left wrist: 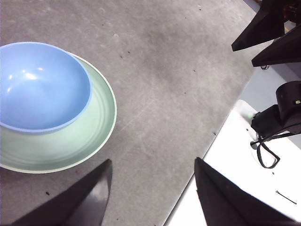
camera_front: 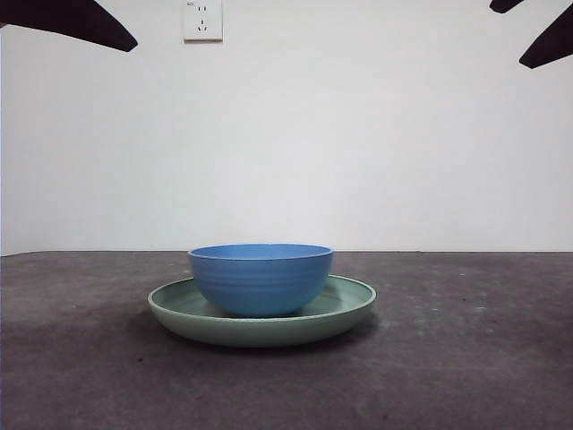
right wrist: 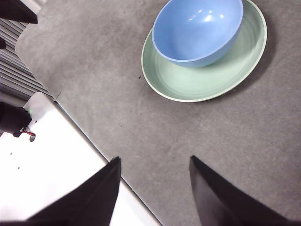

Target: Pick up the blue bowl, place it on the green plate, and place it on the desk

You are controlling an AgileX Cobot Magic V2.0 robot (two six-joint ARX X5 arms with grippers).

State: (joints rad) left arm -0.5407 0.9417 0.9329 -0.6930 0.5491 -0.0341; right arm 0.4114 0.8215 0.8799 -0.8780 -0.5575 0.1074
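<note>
The blue bowl stands upright and empty on the green plate, which lies on the desk at the middle of the front view. The bowl and plate also show in the left wrist view, and the bowl and plate in the right wrist view. My left gripper is open and empty, high above the desk and apart from the plate. My right gripper is open and empty, also high and apart from the plate. In the front view both arms show only as black tips at the top corners.
A white wall with a socket stands behind the desk. A white surface with black cabling borders the desk edge in both wrist views. The other arm's black jaws show at a corner of the left wrist view.
</note>
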